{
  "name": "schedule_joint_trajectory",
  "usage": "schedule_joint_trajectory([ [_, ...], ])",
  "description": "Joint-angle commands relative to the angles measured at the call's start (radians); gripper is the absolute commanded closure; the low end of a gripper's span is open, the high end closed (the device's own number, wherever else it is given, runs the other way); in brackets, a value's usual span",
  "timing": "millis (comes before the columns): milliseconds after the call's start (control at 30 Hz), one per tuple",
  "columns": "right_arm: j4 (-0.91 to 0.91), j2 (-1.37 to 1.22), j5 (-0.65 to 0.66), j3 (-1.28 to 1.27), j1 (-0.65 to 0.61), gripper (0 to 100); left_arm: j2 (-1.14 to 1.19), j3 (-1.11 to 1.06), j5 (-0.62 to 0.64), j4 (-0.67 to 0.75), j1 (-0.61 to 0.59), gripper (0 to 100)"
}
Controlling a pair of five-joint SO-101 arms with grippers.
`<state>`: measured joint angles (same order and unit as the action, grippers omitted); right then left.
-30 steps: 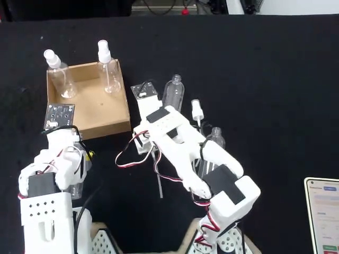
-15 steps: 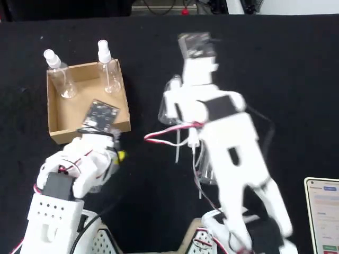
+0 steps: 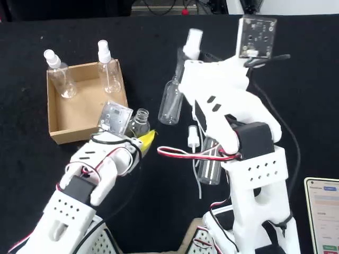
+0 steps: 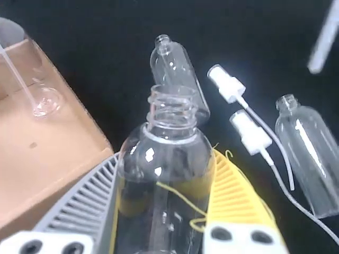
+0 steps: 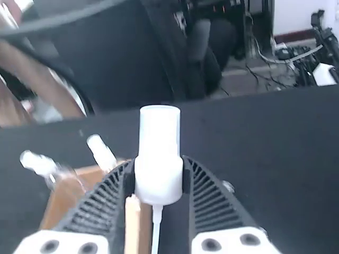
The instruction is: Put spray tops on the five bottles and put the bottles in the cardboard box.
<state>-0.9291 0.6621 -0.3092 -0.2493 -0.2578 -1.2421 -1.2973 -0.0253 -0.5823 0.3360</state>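
Your left end effector clamps the open bottle by its body, beside the cardboard box. Your right end effector pinches a spray top by its collar, above the table. Both look light and slick, so squeeze gently.

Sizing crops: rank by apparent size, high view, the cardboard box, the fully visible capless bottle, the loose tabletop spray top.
1. cardboard box
2. capless bottle
3. loose spray top, slimmer, its tube similarly long.

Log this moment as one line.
left gripper shut on open bottle | right gripper shut on spray top | cardboard box holds two capped bottles | two loose bottles uncapped
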Motion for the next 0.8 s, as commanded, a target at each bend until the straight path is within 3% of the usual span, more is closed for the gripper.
schedule_joint_trajectory([
  [0,0.109,0.027,-0.034,0.051,0.009,98.0,-0.015,-0.047,0.025,0.160,0.028,91],
  [267,0.259,0.027,-0.026,0.004,-0.089,97.9,-0.015,-0.205,0.025,0.511,0.038,91],
  [500,0.399,0.027,-0.023,-0.120,-0.091,97.7,-0.015,-0.361,0.021,0.845,0.036,91],
  [767,0.404,0.033,0.075,-0.173,-0.095,98.0,-0.015,-0.386,0.021,0.887,0.036,91],
])
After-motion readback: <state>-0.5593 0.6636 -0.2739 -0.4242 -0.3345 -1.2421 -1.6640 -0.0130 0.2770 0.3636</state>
